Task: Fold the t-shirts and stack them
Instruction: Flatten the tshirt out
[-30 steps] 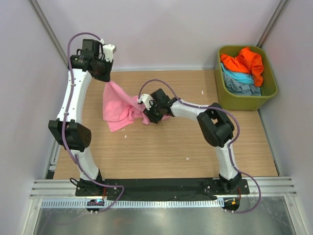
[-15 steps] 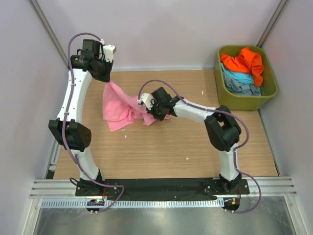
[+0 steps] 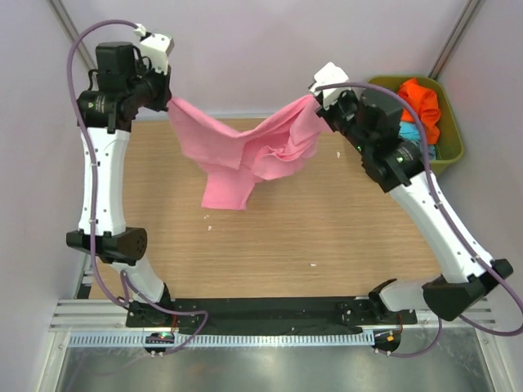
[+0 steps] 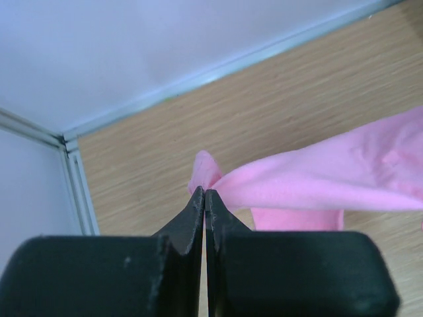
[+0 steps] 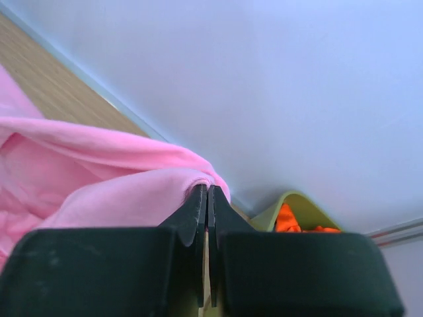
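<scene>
From above, the pink t-shirt (image 3: 245,151) hangs stretched above the far half of the table (image 3: 327,245), between the left gripper (image 3: 167,103) and right gripper (image 3: 315,106). Left wrist view: jaws pinched tight on a pink corner. Right wrist view: jaws likewise closed on a pink edge, with an orange t-shirt (image 5: 285,218) beyond.

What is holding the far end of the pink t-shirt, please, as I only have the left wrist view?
Observer: The right jaws are shut on it, so the pink t-shirt sags between them and the left jaws, above the table.
Operator: Thank you. Where are the other shirts, please?
Observer: An orange t-shirt lies on top in the olive-green tub at the far right corner, with a light blue t-shirt beneath it.
</scene>
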You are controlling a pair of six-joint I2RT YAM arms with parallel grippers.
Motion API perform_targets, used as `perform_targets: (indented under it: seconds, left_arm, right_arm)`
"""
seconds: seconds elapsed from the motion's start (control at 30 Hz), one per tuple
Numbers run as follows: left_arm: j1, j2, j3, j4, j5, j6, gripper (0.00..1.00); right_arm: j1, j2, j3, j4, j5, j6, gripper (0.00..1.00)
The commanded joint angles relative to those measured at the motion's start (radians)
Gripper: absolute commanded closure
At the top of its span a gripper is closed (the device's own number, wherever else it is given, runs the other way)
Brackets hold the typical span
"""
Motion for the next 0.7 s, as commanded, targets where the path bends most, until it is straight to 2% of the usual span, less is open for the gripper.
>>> perform_targets:
  seconds: [0.0,0.2,0.43,0.53,0.63,0.67]
  left_arm:
    - [0.005,-0.109,0.040,0.099,0.052,0.005,1.00]
    - [-0.013,-0.236,0.034,0.154,0.061,-0.033,1.00]
    - [-0.013,-0.316,0.083,0.187,0.041,-0.043,1.00]
    - [-0.013,-0.330,0.045,0.180,0.026,-0.030,1.00]
    - [-0.015,-0.331,-0.047,0.186,-0.031,-0.003,1.00]
    - [-0.015,-0.331,-0.120,0.197,-0.040,0.008,1.00]
  right_arm:
    - [0.020,-0.066,0.036,-0.038,0.042,0.007,0.98]
    - [0.013,-0.169,0.116,-0.162,0.041,0.033,0.99]
    - [0.013,-0.217,0.199,-0.154,0.038,-0.031,0.98]
    - [0.011,-0.226,0.150,-0.124,0.041,-0.040,0.99]
    - [0.013,-0.233,0.044,-0.065,0.019,-0.030,0.99]
    - [0.011,-0.232,-0.016,-0.041,0.010,-0.028,0.99]
